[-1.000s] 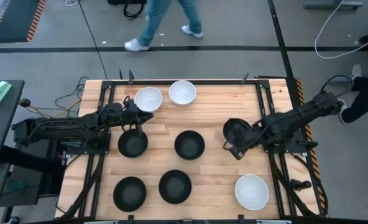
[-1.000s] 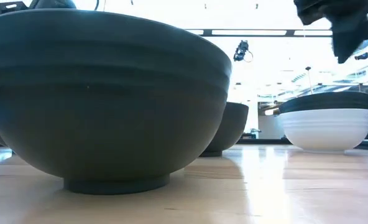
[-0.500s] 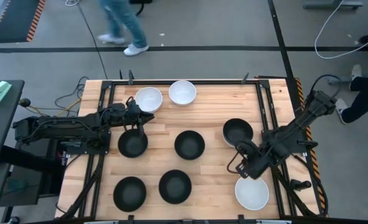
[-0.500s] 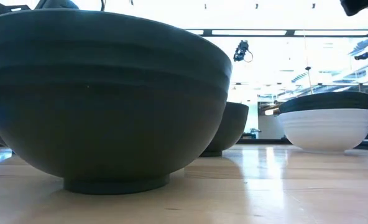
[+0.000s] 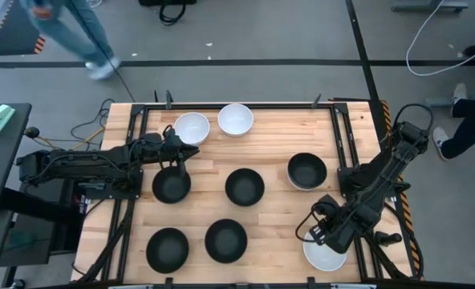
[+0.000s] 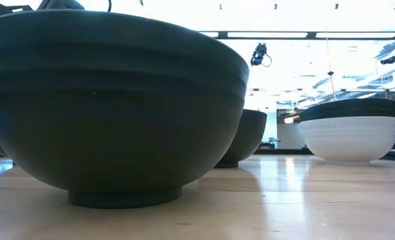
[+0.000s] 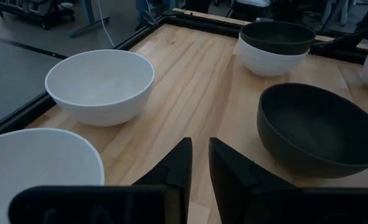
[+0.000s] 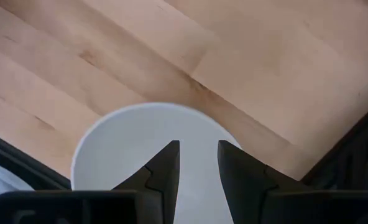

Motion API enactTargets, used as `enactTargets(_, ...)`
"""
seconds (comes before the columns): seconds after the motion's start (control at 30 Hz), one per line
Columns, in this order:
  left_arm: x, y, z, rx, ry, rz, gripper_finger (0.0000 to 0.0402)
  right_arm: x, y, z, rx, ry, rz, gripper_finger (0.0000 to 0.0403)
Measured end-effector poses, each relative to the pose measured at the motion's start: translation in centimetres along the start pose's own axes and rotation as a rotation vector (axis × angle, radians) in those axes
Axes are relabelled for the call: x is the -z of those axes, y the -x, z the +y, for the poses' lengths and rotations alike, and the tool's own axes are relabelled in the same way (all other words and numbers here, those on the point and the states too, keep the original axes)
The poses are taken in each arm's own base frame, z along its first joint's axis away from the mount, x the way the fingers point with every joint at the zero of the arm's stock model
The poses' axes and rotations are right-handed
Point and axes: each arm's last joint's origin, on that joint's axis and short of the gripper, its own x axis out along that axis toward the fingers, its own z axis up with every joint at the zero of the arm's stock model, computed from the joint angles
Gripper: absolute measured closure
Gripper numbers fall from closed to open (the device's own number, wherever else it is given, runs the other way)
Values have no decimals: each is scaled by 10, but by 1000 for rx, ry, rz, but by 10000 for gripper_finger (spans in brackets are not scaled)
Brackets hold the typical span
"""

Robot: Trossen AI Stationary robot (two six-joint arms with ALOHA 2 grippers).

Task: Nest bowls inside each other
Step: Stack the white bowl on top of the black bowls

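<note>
Above a white bowl [image 8: 140, 149] the right fingers [image 8: 165, 168] hang slightly apart, empty; left fingers [image 7: 178, 165] likewise.

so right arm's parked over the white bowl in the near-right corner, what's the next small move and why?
Probably lower the right claw straight down so its fingers straddle the white bowl's rim, then close. In the right wrist view the two fingers stand apart with nothing between them, right over that bowl, which sits alone and unnested. The left claw waits near the far white bowls.
</note>
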Motion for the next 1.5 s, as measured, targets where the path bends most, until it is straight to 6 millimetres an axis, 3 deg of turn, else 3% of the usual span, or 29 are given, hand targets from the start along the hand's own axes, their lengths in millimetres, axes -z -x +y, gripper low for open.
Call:
enactTargets(0.57, -2, 0, 0, 2, -10, -19, 330, 24, -24, -21, 131, -115, 5, 286)
enactTargets(1.03, -2, 0, -1, 43, -9, -15, 318, 24, -69, -30, 33, -91, 68, 287)
enactTargets(1.17, -2, 0, -1, 43, -8, -15, 323, 23, -73, -33, 45, -81, 61, 310)
enactTargets(1.33, -2, 0, -1, 43, -6, -15, 324, 22, -72, -33, 24, -22, 44, 384)
enactTargets(1.5, -2, 0, -1, 43, -6, -15, 320, 20, -71, -32, 9, 10, 15, 388)
